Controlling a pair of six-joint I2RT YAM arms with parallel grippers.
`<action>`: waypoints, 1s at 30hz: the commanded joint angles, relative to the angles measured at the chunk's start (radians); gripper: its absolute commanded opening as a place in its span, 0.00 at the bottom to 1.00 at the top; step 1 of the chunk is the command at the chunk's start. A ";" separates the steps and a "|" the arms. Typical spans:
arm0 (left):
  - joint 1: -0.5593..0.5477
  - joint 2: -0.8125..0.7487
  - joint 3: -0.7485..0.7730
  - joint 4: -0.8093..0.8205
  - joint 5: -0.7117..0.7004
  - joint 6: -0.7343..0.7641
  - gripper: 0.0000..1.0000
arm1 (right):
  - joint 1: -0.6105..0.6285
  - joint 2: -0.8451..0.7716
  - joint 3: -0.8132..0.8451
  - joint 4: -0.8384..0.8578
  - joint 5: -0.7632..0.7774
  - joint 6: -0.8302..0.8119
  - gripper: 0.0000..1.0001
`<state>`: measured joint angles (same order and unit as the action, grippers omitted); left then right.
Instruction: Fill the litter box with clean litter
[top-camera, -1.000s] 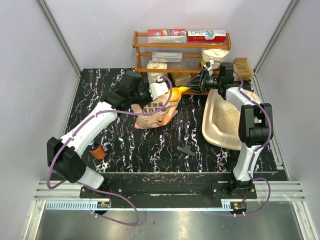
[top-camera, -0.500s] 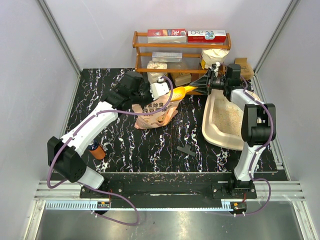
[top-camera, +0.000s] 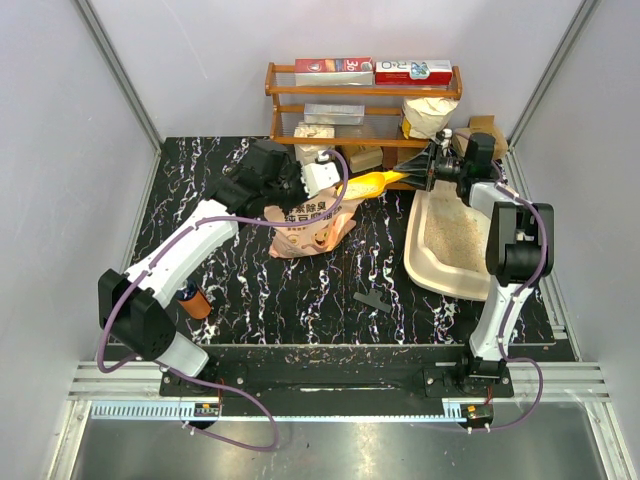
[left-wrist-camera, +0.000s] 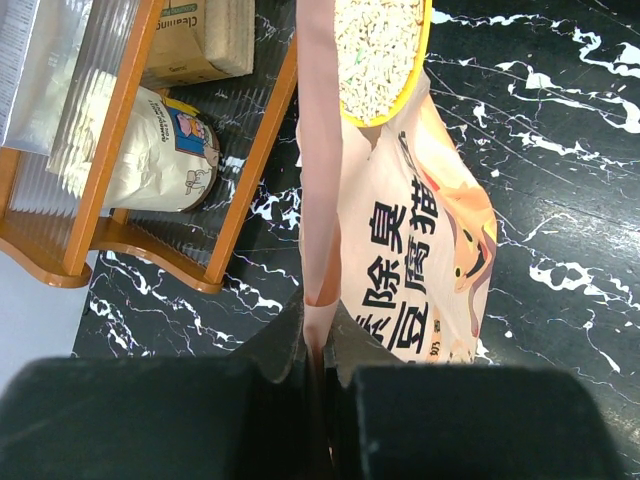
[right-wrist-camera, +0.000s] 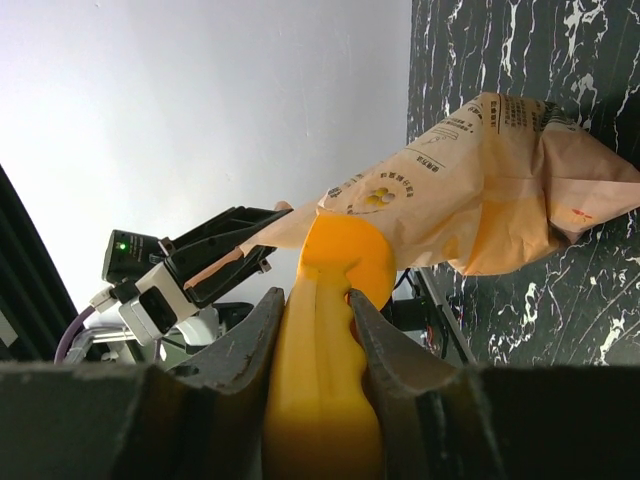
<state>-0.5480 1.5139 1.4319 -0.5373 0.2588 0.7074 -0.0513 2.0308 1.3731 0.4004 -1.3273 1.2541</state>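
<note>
Pinching 豆腐猫 bag (left-wrist-camera: 420, 230): left hand (left-wrist-camera: 318, 335); scoop (right-wrist-camera: 340, 255): right hand (right-wrist-camera: 315, 305).

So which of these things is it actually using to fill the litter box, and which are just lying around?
In use: litter box, clean litter, pink-orange bag pinched by left gripper, yellow scoop held by right gripper.
Lying about: wooden shelf rack, orange object, small black piece, cardboard box.
</note>
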 joint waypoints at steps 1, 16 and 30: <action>0.000 -0.014 0.048 0.051 -0.004 0.010 0.00 | -0.002 -0.003 0.050 0.043 -0.038 0.013 0.00; 0.002 -0.008 0.042 0.068 0.017 0.007 0.00 | -0.130 -0.127 0.001 -0.014 -0.052 0.002 0.00; 0.000 -0.001 0.048 0.095 0.053 -0.013 0.00 | -0.415 -0.283 -0.144 -0.052 -0.049 -0.027 0.00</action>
<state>-0.5480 1.5143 1.4319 -0.5362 0.2619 0.7086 -0.3836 1.8343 1.2633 0.3492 -1.3548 1.2419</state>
